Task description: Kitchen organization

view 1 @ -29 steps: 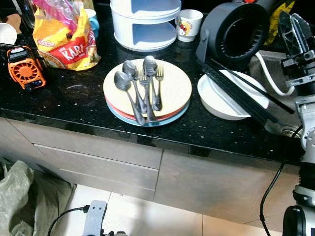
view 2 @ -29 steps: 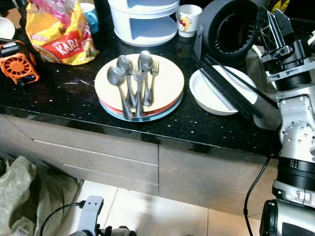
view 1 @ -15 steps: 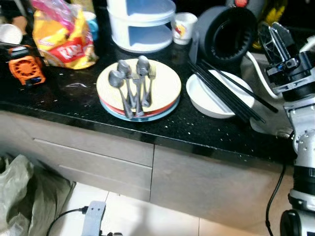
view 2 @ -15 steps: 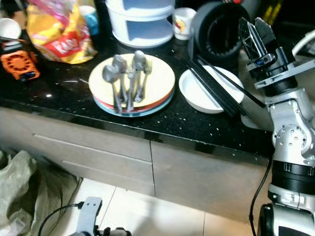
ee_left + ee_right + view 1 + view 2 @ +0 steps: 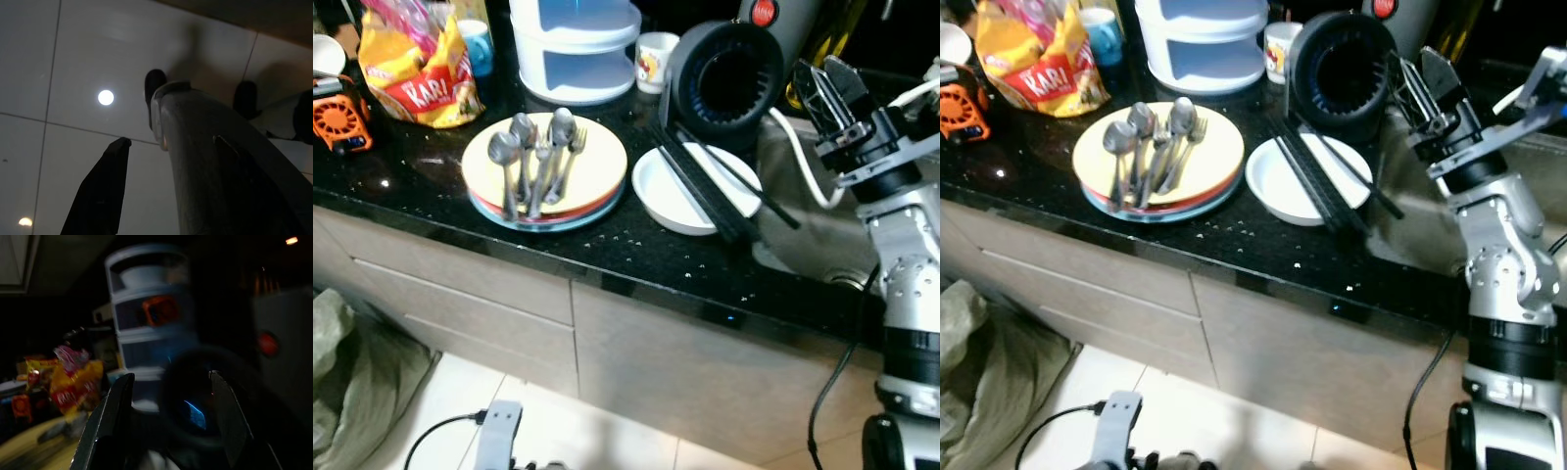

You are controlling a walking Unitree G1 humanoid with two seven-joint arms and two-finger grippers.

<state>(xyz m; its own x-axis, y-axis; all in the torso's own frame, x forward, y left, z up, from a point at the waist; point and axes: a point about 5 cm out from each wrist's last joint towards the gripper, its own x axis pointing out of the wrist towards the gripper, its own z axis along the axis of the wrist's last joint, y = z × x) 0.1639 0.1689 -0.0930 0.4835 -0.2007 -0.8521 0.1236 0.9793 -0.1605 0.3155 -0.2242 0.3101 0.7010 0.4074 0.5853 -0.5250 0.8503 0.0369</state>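
The right gripper (image 5: pixel 827 88) hovers wide and empty right of the bowl (image 5: pixel 690 176); the chopsticks (image 5: pixel 710 181) across it run diagonally toward it. Left gripper (image 5: pixel 161 186), probably open, is moving.

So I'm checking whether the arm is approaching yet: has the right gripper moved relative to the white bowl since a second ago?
Yes. The right gripper has shifted toward the counter's front edge and slightly rightward, relative to the white bowl and the chopsticks across it.
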